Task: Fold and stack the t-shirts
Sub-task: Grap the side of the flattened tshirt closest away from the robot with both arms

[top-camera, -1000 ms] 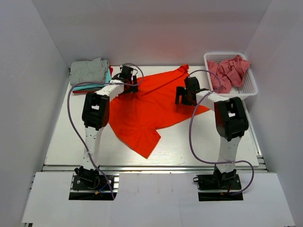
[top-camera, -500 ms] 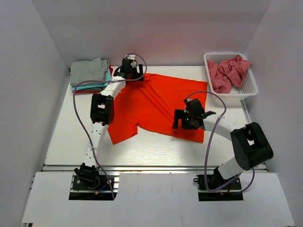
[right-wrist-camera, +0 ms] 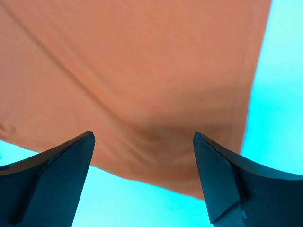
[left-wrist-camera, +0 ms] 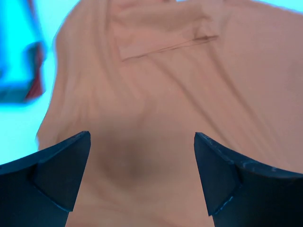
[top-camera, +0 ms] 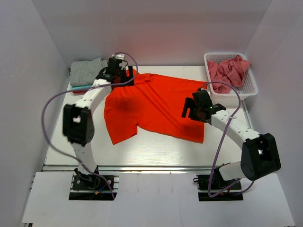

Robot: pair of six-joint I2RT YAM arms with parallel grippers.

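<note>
The left arm [top-camera: 93, 96] and right arm [top-camera: 232, 126] are built alike: slim white links joined by boxy black joint housings, each on a black base [top-camera: 87, 180] at the bottom of the frame. A thin lilac cable [top-camera: 43, 118] loops along each arm. The left end effector [top-camera: 122, 75] and right end effector [top-camera: 189, 109] are black. In the wrist views their fingers [left-wrist-camera: 57, 165] are dark, matte wedges.

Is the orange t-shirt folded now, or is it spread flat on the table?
Spread flat, not folded: the orange t-shirt lies opened out, one sleeve and hem showing.
</note>
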